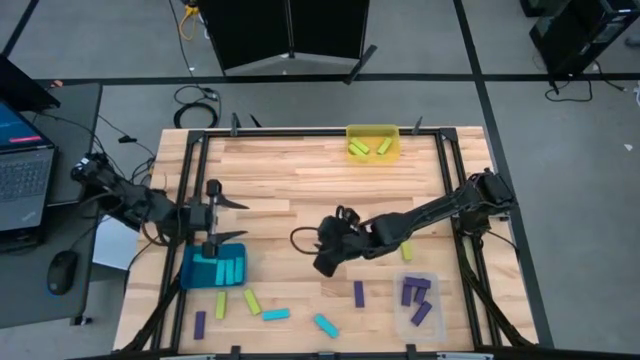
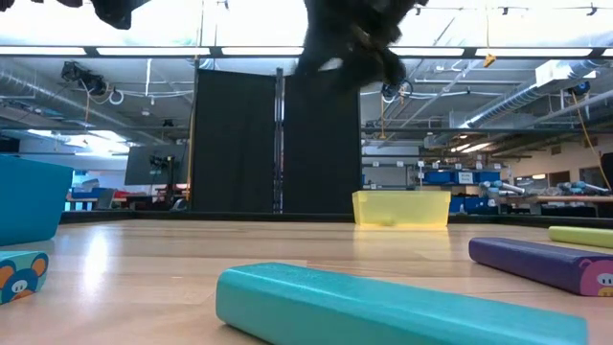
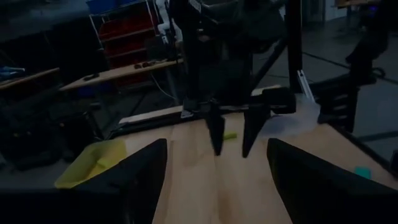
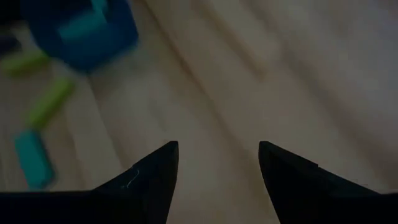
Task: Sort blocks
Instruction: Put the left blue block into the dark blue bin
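Several cyan, purple and yellow-green blocks lie flat along the table's near edge, among them a cyan block (image 1: 276,314), a purple block (image 1: 358,293) and a yellow-green block (image 1: 252,300). The low view shows a cyan block (image 2: 383,307) close up. My left gripper (image 1: 245,221) stands open and level above the far edge of the teal bin (image 1: 213,268), which holds cyan blocks. My right gripper (image 1: 322,262) hangs open over bare wood mid-table, slanting down toward the near left. Both are empty.
A yellow bin (image 1: 372,140) with yellow-green blocks stands at the far edge. A clear bin (image 1: 418,300) with purple blocks sits near right. One yellow-green block (image 1: 406,253) lies beside the right arm. A dark frame rims the table. Bare wood lies between the grippers.
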